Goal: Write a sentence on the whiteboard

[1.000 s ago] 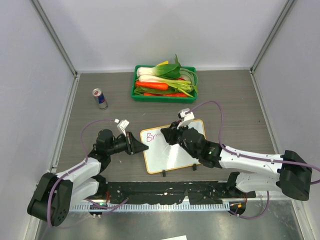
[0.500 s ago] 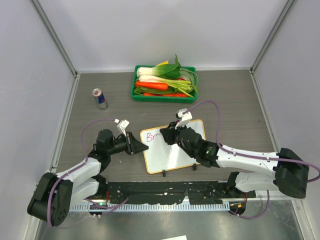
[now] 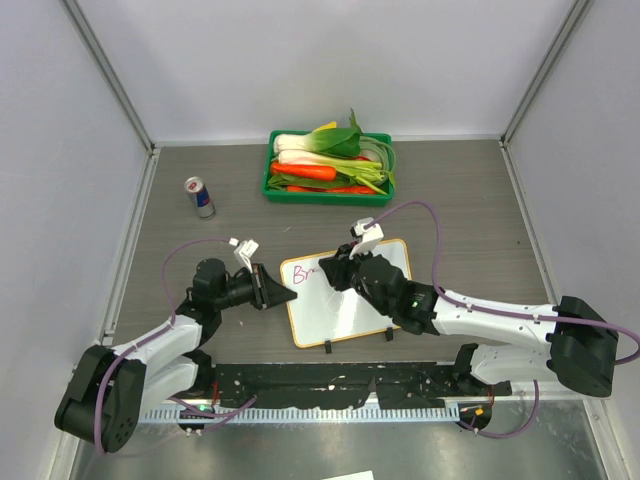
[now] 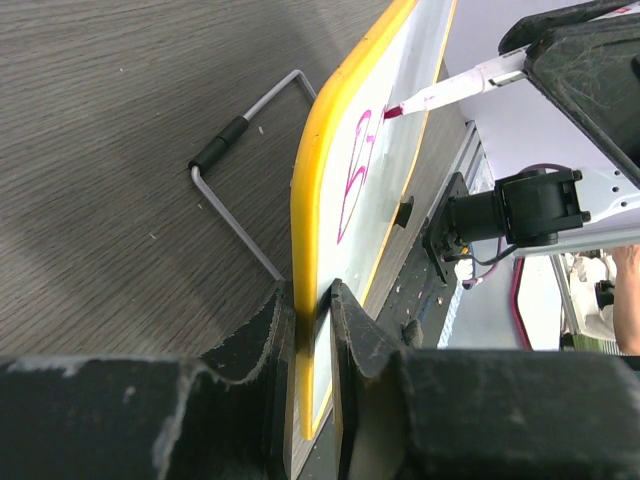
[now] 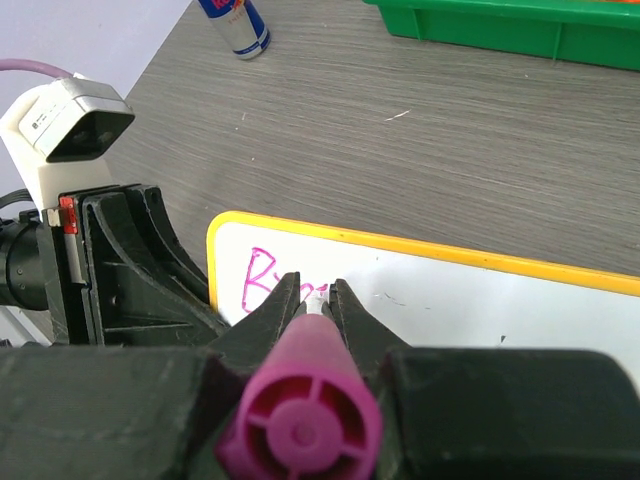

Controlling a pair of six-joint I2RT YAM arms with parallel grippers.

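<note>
The whiteboard (image 3: 335,315) lies on the tabletop (image 3: 470,200) between the two arms. Its long axis runs rightward from the left end effector (image 3: 288,296), which is clamped on its short edge. The right end effector (image 3: 332,271) grips a purple marker (image 5: 300,425) over the sentence (image 5: 262,280). Only "Br" is legible, and its fingers hide whatever lies beyond.

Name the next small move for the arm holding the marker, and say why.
Probably slide the right gripper a little further along the line, purple marker tip on the whiteboard: only "Br" is written so far, and the left gripper clamps the board's edge steady.
</note>
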